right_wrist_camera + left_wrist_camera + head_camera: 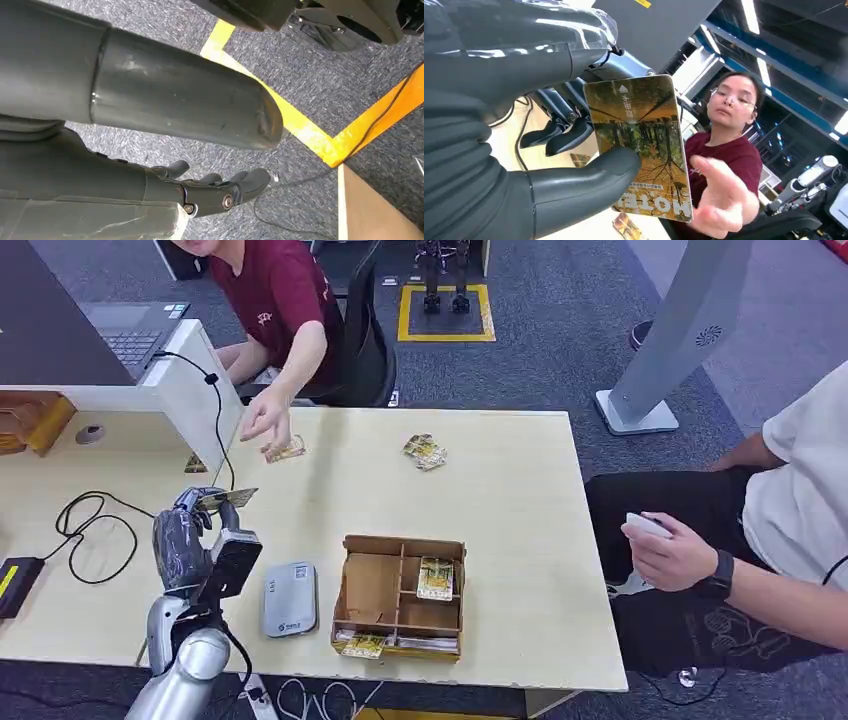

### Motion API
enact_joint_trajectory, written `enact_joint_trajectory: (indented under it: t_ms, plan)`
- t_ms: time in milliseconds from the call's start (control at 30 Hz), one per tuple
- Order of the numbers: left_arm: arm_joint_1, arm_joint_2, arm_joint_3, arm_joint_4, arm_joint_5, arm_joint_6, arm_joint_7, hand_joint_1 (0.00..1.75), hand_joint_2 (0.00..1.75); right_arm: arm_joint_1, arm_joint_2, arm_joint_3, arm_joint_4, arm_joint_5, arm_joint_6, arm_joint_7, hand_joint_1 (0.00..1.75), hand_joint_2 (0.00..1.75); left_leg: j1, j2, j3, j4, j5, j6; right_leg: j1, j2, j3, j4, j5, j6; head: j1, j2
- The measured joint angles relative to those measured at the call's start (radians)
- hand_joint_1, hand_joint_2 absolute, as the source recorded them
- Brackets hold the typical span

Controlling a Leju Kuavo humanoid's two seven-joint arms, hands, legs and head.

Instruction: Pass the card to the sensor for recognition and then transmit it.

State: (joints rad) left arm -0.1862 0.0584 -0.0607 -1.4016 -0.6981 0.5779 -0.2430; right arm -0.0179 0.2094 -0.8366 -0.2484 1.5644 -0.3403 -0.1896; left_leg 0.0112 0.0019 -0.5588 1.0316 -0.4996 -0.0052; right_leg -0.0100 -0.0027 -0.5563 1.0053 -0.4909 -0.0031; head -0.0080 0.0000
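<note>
My left hand is raised over the left part of the table and pinches a hotel card between thumb and fingers. Up close, the card shows a printed forest picture, with the thumb pressed on its face. The grey card sensor lies flat on the table to the right of that hand. My right hand hangs beside the table over the carpet, its fingers apart and holding nothing.
A person in a red shirt reaches a hand toward the card in my left hand. A cardboard tray with cards sits right of the sensor. More cards lie farther back. Another person sits at right.
</note>
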Motion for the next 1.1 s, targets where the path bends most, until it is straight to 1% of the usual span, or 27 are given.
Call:
enact_joint_trajectory:
  t_ms: [467, 500, 633, 733, 800, 867, 900, 1100]
  plan:
    - [-0.011, 0.001, 0.0, 0.014, 0.003, 0.0, -0.001, 1.75, 1.75, -0.001, -0.005, 0.009, 0.012, -0.003, -0.006, 0.0, 0.0, 0.0, 0.0, 0.0, -0.001, 0.0, 0.0, 0.0, 0.0, 0.0, -0.001, 0.0, 0.0, 0.0, 0.0, 0.0]
    - [-0.011, 0.001, 0.0, 0.015, 0.004, 0.0, -0.001, 0.0, 1.75, -0.001, -0.005, 0.009, 0.012, -0.003, -0.006, 0.0, 0.0, 0.0, 0.0, 0.0, -0.001, 0.0, 0.0, 0.0, 0.0, 0.001, -0.001, 0.0, 0.0, 0.0, 0.0, 0.0]
    - [-0.011, 0.001, 0.0, 0.015, 0.02, 0.0, -0.001, 0.0, 1.75, 0.0, -0.005, 0.009, 0.015, -0.011, -0.011, 0.0, 0.0, 0.0, 0.0, 0.0, -0.001, 0.0, 0.0, 0.0, 0.0, 0.001, -0.001, 0.0, 0.0, 0.0, 0.0, 0.0]
    - [-0.01, 0.001, 0.0, 0.016, 0.07, -0.017, 0.002, 0.0, 1.75, 0.001, -0.006, 0.009, 0.017, -0.014, -0.015, 0.0, 0.0, 0.0, 0.0, 0.0, -0.001, 0.0, 0.0, 0.0, 0.0, 0.001, -0.001, 0.0, 0.0, 0.0, 0.0, 0.0]
    - [-0.01, 0.0, 0.0, 0.016, 0.092, -0.04, 0.033, 0.0, 1.75, 0.001, -0.006, 0.009, 0.017, -0.016, -0.019, 0.001, 0.0, 0.0, 0.0, 0.0, -0.001, 0.0, 0.0, 0.0, 0.0, 0.001, -0.001, 0.0, 0.0, 0.0, 0.0, 0.0]
    - [-0.01, -0.001, 0.0, 0.015, 0.084, -0.036, 0.067, 0.0, 1.75, 0.003, -0.006, 0.009, 0.017, -0.023, -0.027, 0.004, 0.0, 0.0, 0.0, 0.0, -0.001, 0.0, 0.0, 0.0, 0.0, 0.001, -0.001, 0.0, 0.0, 0.0, 0.0, 0.0]
    - [-0.01, -0.002, 0.0, 0.015, 0.081, -0.035, 0.076, 0.0, 1.75, 0.004, -0.006, 0.009, 0.017, -0.027, -0.029, 0.005, 0.0, 0.0, 0.0, 0.0, -0.001, 0.0, 0.0, 0.0, 0.0, 0.001, -0.001, 0.0, 0.0, 0.0, 0.0, 0.0]
    - [-0.01, -0.002, 0.0, 0.015, 0.077, -0.033, 0.087, 0.0, 1.75, 0.008, -0.006, 0.009, 0.016, -0.029, -0.03, 0.008, 0.0, 0.0, 0.0, 0.0, -0.001, 0.0, 0.0, 0.0, 0.0, 0.001, -0.001, 0.0, 0.0, 0.0, 0.0, 0.0]
